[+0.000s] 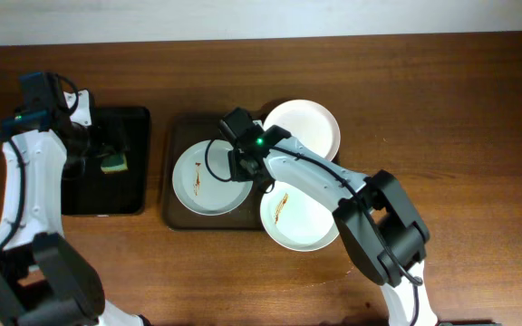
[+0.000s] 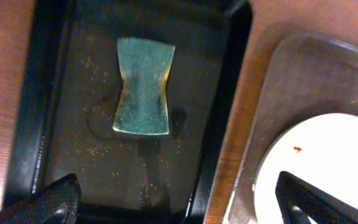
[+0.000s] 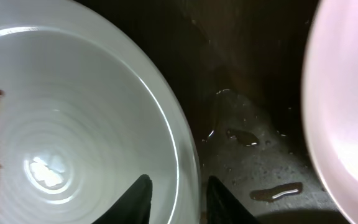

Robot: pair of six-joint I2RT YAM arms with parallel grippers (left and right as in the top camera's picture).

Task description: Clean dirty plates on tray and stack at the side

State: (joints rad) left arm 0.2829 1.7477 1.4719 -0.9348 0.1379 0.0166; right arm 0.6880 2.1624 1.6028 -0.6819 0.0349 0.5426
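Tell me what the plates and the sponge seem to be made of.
Plates: glazed ceramic or melamine, I can't tell which; white and glossy, with bright reflections. Sponge: yellow foam under a matte green scouring layer, judging by its edge.

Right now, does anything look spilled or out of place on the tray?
Yes. Small puddles lie on the tray beside the left plate, and the smeared front plate hangs over the tray's rim onto the table.

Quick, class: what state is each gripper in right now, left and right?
Left gripper: open, empty, over the black tray.
Right gripper: astride the rim of a plate; whether it is clamped cannot be told.
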